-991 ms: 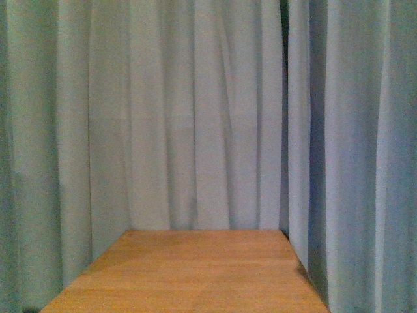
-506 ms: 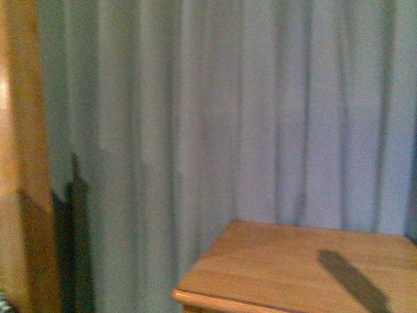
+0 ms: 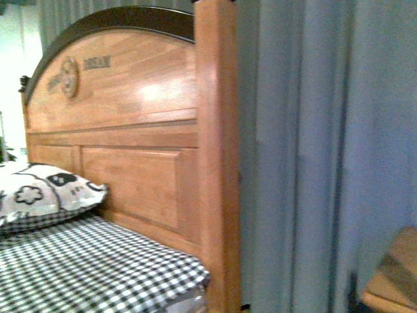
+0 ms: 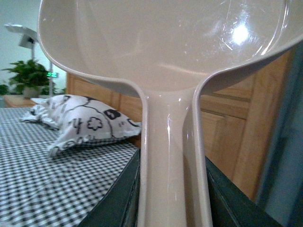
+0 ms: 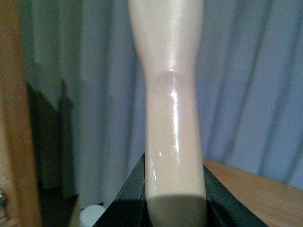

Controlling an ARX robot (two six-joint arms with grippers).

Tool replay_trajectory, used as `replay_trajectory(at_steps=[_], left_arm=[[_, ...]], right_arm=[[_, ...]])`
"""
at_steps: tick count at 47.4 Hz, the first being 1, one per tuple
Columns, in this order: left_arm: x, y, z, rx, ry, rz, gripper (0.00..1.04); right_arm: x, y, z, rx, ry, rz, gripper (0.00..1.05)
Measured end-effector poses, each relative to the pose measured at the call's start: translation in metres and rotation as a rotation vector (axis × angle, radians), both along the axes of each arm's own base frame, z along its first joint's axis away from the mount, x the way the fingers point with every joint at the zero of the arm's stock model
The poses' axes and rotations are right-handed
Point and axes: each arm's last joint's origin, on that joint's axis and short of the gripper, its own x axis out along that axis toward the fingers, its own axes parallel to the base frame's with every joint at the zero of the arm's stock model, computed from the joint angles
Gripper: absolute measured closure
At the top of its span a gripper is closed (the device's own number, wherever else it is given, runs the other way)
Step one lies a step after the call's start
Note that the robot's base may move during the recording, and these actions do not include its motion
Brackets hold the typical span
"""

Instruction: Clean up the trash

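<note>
None of the cleanup shows as done at this moment. The front view takes in a carved wooden headboard (image 3: 130,130), a bed (image 3: 85,267) under black-and-white check, a patterned pillow (image 3: 45,192) against the boards, a blue-grey curtain (image 3: 313,163) and, at the lower right edge, one corner of a wooden surface (image 3: 394,274). No arm and no trash appear there.

From the left wrist, the left hand (image 4: 173,203) is clamped on the stem of a beige dustpan (image 4: 165,47), its dark jaws pressed to either side. The scoop fills the upper frame and looks bare inside. Behind it lie the pillow and checked bed, with a potted plant (image 4: 28,78) far back.

From the right wrist, the right hand (image 5: 175,201) grips a smooth beige handle (image 5: 173,118), jaws tight against it. What tool it belongs to cannot be told. Curtain hangs behind.

The white wad is in no view, so where it lies cannot be told. By this showing, finding, sweeping and dumping it all remain.
</note>
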Motion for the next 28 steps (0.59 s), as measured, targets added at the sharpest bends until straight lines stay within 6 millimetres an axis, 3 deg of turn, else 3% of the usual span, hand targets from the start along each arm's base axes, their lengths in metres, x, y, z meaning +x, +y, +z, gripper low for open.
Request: replay_trajectory(at_steps=[28], left_arm=[[0.0002,0.0001,-0.0002,0.000,0.002,0.001,0.77]], right_arm=[[0.0000,0.0001,0.0000,-0.001,0.000,0.002,0.85]])
